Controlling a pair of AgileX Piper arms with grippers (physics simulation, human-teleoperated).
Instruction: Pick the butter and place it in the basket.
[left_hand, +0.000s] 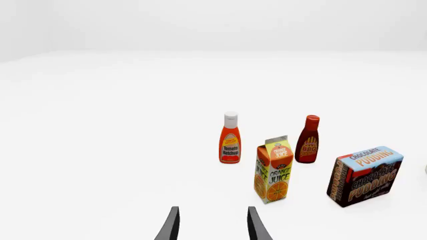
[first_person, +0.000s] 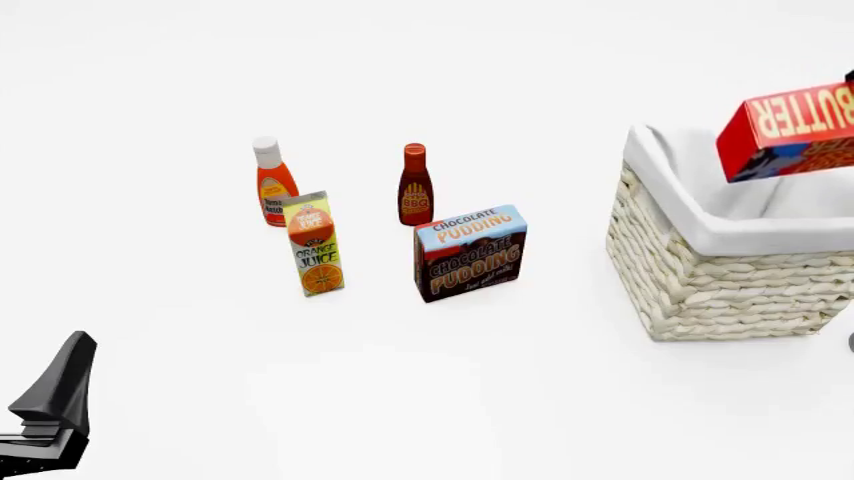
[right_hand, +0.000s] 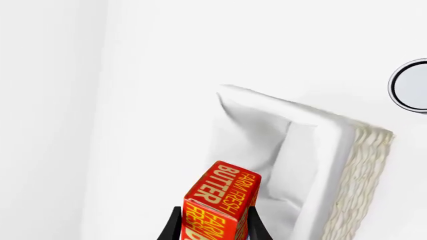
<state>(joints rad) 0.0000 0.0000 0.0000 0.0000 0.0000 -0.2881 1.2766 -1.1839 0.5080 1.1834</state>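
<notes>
Two bottles (first_person: 275, 180) (first_person: 415, 184), three cartons (first_person: 316, 255) (first_person: 470, 251) (first_person: 790, 130), one basket (first_person: 707, 270).

**Basket mouth open, bottle cluster crowds the centre-left**

You have the butter (first_person: 790, 130) held up over the basket (first_person: 727, 270), whose lined interior shows nothing inside to block a drop. At 9 o'clock from the basket stands the pudding box (first_person: 470, 253), with a clear lane of table between them. Beyond it the BBQ bottle (first_person: 415, 185), juice carton (first_person: 315, 244) and ketchup (first_person: 275, 182) stand close together. Your left gripper (left_hand: 211, 225) faces bare table, the cartons at its 1 o'clock
</notes>
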